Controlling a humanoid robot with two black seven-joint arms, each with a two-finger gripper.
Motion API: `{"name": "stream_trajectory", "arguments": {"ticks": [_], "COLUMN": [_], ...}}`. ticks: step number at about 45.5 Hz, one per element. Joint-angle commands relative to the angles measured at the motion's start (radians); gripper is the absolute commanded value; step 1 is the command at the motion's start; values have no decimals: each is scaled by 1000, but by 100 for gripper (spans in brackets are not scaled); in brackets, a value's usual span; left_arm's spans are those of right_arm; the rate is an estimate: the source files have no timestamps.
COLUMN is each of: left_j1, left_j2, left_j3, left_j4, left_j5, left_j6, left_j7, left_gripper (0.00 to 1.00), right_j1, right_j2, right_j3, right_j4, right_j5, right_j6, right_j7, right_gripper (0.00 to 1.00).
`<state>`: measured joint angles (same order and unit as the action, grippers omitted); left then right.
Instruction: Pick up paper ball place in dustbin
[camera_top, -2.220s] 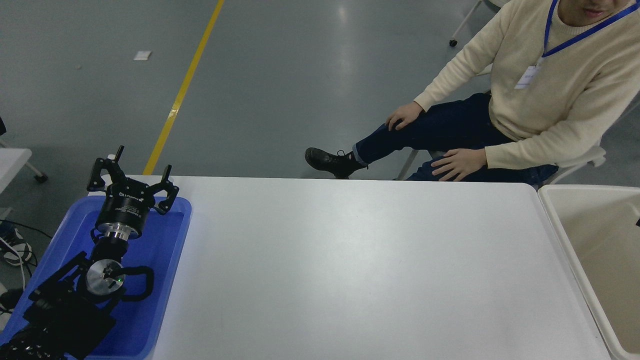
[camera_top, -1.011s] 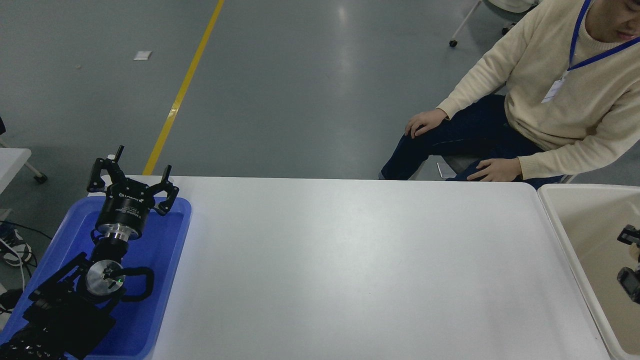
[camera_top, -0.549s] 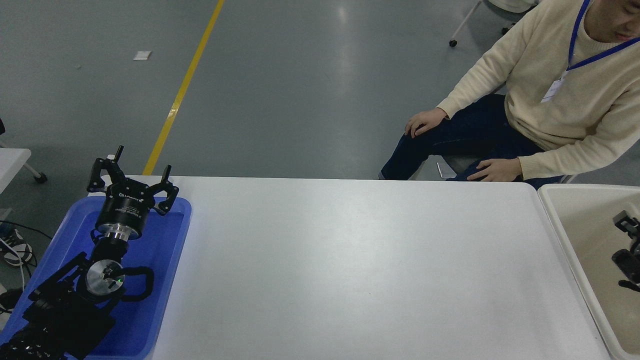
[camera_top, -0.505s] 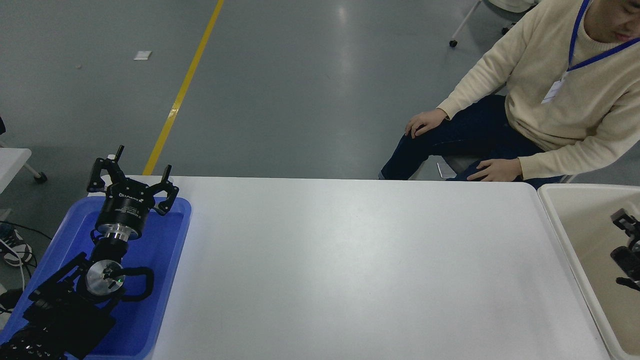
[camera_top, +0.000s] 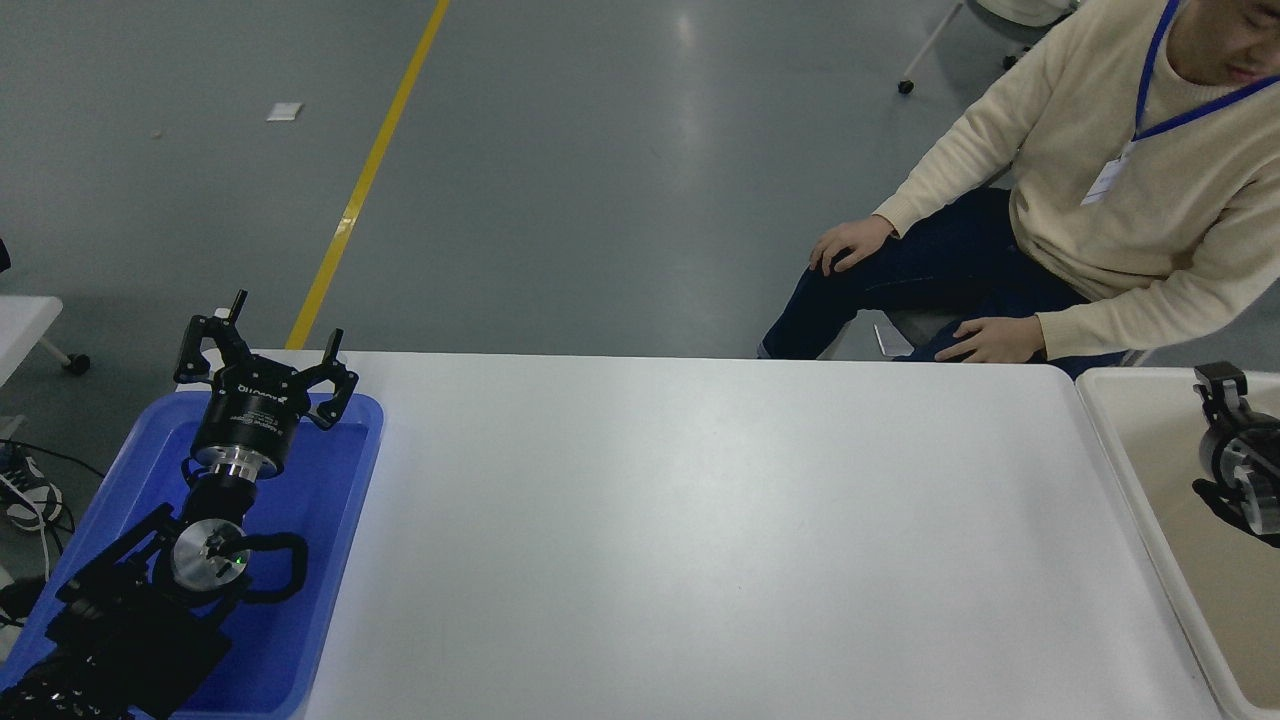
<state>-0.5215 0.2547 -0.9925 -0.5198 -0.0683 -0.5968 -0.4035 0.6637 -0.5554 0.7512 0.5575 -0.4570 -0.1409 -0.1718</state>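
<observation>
Since the frame half a second ago, our right gripper (camera_top: 1235, 455) has come further in from the right edge and climbed toward the far end of the dustbin (camera_top: 1115, 440); more of its wrist now shows above the tan interior. We cannot tell how its fingers stand, and nothing shows between them.

Nearest us on the left, our left gripper (camera_top: 262, 362) is parked over the blue tray (camera_top: 345, 500), fingers spread wide and holding nothing. Ahead lies the white table (camera_top: 700, 540), on which we can find no paper ball. It does not show in the part of the dustbin that is in view either, so we cannot say where it is.

That is our main risk: if the ball has not dropped into the bin, we may withdraw with it snagged in the fingers, or reach for something that is not there. The wrist also hangs close to the bin's thick rim, and a careless sweep leftward could knock it.

Beyond the table a person in a cream sweater (camera_top: 1130, 200) sits with one hand (camera_top: 985, 340) just past the far edge, near our working arm.
</observation>
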Motion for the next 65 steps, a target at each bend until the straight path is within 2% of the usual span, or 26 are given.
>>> {"name": "stream_trajectory", "arguments": {"ticks": [1, 5, 9, 16, 20, 25, 34, 43, 65], "left_j1": [0, 0, 0, 0, 0, 0, 0, 0, 0], "left_j2": [0, 0, 0, 0, 0, 0, 0, 0, 0], "left_j3": [0, 0, 0, 0, 0, 0, -1, -1, -1], "left_j4": [0, 0, 0, 0, 0, 0, 0, 0, 0], "left_j5": [-1, -1, 1, 1, -1, -1, -1, 1, 1], "left_j6": [0, 0, 0, 0, 0, 0, 0, -1, 0], "left_j7": [0, 0, 0, 0, 0, 0, 0, 0, 0], "left_gripper": [100, 100, 100, 100, 100, 100, 100, 100, 100], "right_j1": [-107, -121, -136, -176, -194, -197, -208, -214, -228], "right_j2": [25, 80, 106, 164, 178, 215, 282, 307, 345], "right_j3": [203, 203, 198, 200, 201, 201, 189, 189, 189], "right_j4": [180, 180, 185, 200, 219, 220, 222, 231, 252], "right_j5": [7, 59, 139, 241, 258, 261, 225, 212, 213], "right_j6": [3, 4, 15, 135, 210, 216, 166, 144, 167], "right_j7": [211, 366, 475, 569, 606, 664, 689, 733, 732], "right_gripper": [100, 100, 100, 100, 100, 100, 100, 100, 100]}}
